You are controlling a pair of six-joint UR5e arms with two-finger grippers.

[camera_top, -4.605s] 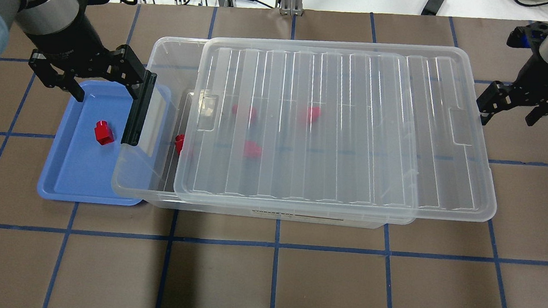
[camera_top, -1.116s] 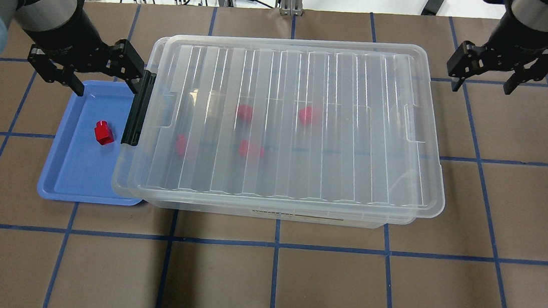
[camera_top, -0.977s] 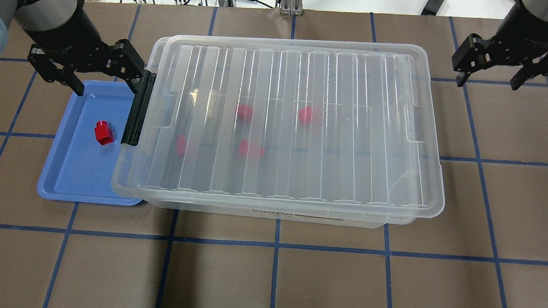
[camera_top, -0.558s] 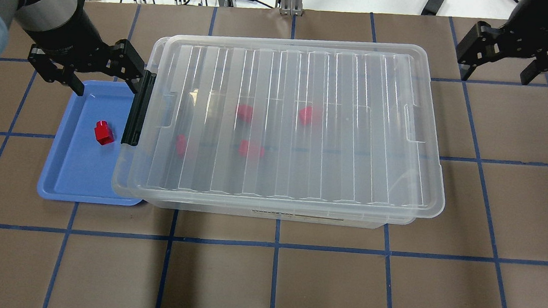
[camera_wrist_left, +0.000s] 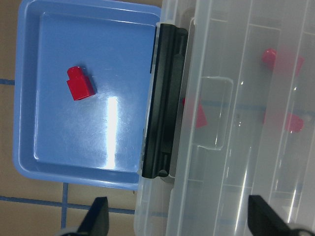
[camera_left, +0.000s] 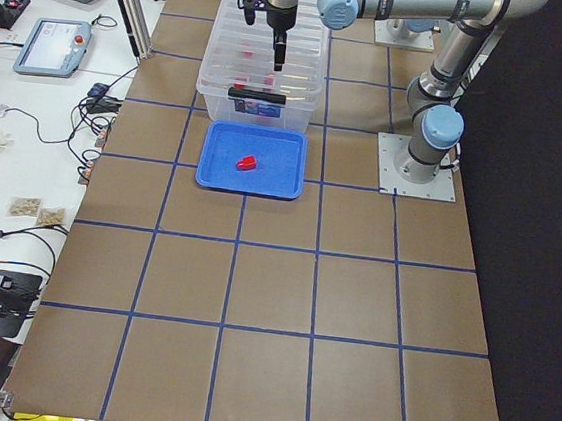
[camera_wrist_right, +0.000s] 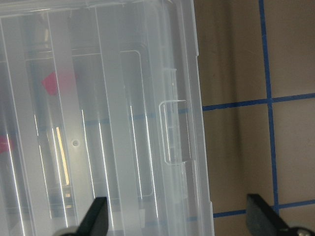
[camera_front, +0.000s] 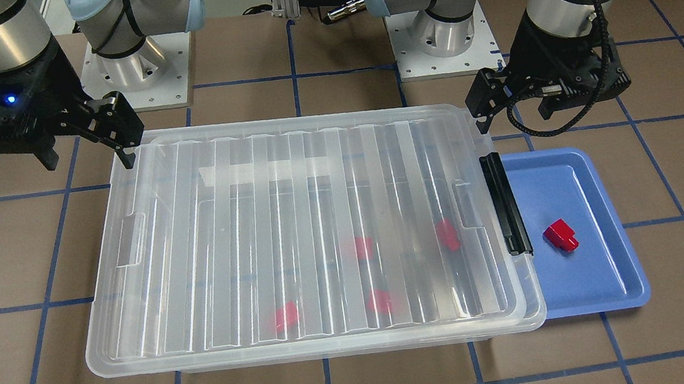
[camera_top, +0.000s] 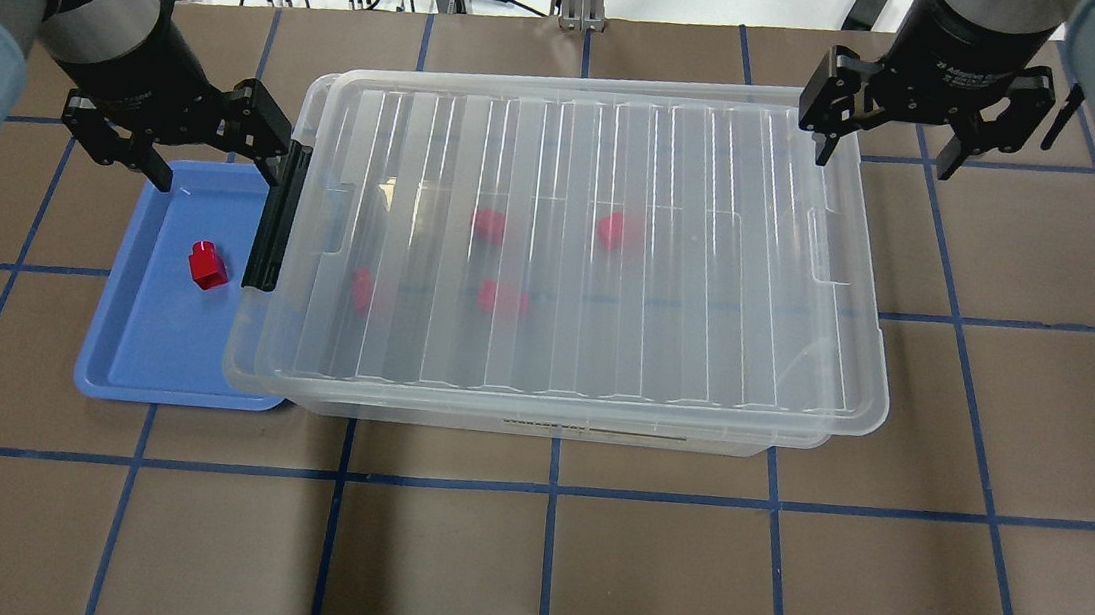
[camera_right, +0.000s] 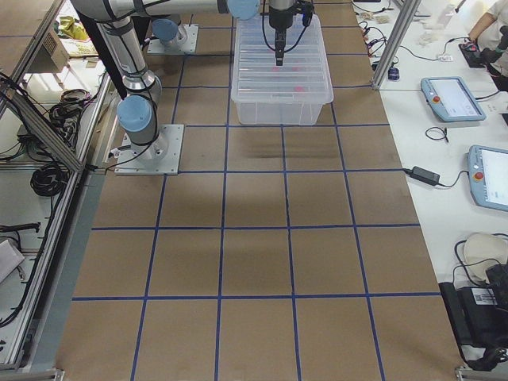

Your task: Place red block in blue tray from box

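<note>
While I watch from above, the red block (camera_top: 207, 267) lies in the blue tray (camera_top: 142, 349), near its middle. It rests on the tray floor and touches nothing else.

The tray sits on the brown table (camera_top: 582, 572), just beside one short end of the box (camera_top: 596, 431). That is the end with the black latch bar (camera_top: 277, 216). The clear lid (camera_top: 583, 150) lies on top of the box and covers it. Through the lid I see four more red blocks (camera_top: 618, 229) inside, all a bit blurry.

My left gripper (camera_top: 219, 175) hangs above the far end of the tray, close to the latch bar. Its fingers are spread wide and hold nothing. In the left wrist view, one fingertip is over the table beside the tray and the other is over the lid.

My right gripper (camera_top: 883, 164) hangs over the far corner of the box, at the end away from the tray. Its fingers are spread wide too, with nothing between them. One finger is over the lid and the other is over the table.
</note>
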